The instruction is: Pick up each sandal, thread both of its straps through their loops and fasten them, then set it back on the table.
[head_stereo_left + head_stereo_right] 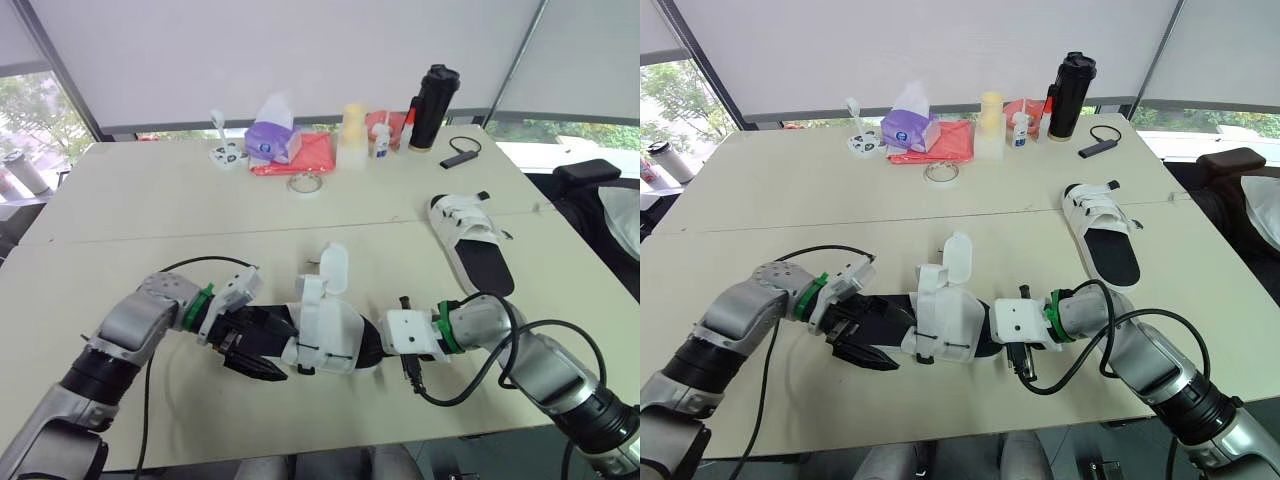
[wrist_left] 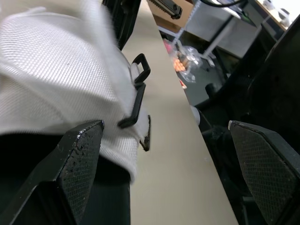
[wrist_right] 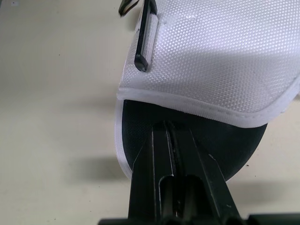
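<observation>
A white sandal with a black sole (image 1: 325,335) lies sideways near the table's front edge, between my two grippers. One strap flap (image 1: 335,268) stands up unfastened, and black loops (image 2: 138,89) hang at the side of its upper. My right gripper (image 3: 171,129) is shut on the edge of the sandal's black sole. At the sandal's other end my left gripper (image 1: 260,347) is open, its fingers (image 2: 79,159) spread wide beside the white upper. A second sandal (image 1: 470,235) rests flat on the table at the right, apart from both grippers.
Along the table's far edge stand a black bottle (image 1: 432,108), a glue bottle (image 1: 383,140), a pale cup (image 1: 352,135), a red cloth (image 1: 310,155), a purple tissue pack (image 1: 270,140) and a tape roll (image 1: 305,184). A small black device (image 1: 458,158) lies at the back right.
</observation>
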{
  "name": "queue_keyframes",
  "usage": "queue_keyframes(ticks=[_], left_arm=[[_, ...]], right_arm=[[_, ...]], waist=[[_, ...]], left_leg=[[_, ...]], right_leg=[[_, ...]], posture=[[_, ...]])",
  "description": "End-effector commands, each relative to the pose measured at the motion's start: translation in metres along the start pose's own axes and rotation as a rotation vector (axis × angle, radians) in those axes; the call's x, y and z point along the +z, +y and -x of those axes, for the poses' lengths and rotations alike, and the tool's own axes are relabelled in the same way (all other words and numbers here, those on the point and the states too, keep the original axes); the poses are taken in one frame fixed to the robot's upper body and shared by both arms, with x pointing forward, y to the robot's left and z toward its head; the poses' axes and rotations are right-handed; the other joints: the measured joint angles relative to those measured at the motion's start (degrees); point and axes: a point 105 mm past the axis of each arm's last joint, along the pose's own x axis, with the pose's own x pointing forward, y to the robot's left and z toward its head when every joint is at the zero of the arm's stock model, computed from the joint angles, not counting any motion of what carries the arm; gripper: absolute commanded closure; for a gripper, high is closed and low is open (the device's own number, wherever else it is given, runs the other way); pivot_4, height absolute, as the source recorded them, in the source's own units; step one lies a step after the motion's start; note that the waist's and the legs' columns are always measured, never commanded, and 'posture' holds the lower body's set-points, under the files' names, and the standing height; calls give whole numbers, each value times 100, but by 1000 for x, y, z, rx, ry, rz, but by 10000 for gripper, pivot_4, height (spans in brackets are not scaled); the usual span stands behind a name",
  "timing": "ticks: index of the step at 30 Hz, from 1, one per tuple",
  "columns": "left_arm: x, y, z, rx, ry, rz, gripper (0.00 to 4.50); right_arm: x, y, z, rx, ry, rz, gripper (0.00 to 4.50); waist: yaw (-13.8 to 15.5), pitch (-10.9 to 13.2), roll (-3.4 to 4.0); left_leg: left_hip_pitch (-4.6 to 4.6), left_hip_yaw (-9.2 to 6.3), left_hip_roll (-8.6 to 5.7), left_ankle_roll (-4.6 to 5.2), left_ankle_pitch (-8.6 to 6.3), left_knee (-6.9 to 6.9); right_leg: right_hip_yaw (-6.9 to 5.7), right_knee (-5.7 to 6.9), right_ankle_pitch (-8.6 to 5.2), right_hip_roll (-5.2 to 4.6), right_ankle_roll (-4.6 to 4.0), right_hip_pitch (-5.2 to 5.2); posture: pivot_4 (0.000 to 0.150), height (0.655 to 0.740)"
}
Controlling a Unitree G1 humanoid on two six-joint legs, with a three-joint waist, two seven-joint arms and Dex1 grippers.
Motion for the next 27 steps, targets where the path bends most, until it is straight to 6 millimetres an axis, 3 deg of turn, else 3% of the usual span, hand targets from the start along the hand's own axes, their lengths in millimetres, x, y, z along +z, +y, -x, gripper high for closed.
queue_keyframes(ticks=[1,6,12,18,27], left_arm=[[11,-9,14,39,-28,-33,772],[6,-28,18,9,-47,34,772],[-15,-47,1,-53,-30,121,772],[-40,-39,-13,-40,2,171,772],[-53,-17,-32,29,-17,149,772]], right_arm=[[-29,10,-7,36,102,-76,45000],[-30,9,-8,35,104,-73,45000],[-31,8,-8,38,106,-70,45000],[-31,9,-9,40,107,-66,45000],[-30,7,-9,33,106,-63,45000]], waist=[[0,0,0],[-12,-1,0],[-16,-1,0],[-14,-2,0],[16,-20,1]], left_leg=[[0,0,0,0,0,-1],[0,1,1,-1,-1,-4],[0,1,3,-4,-2,-4],[1,2,5,-16,-10,-5],[9,3,7,-19,-12,-7]], right_leg=[[0,0,0,0,0,0],[1,-2,0,-3,-1,-1],[3,-3,0,-5,-3,-2],[3,-15,1,-4,-5,-8],[3,-34,5,-4,-11,-6]], posture=[[1500,7400],[1500,7400],[1500,7400],[1500,7400],[1500,7400]])
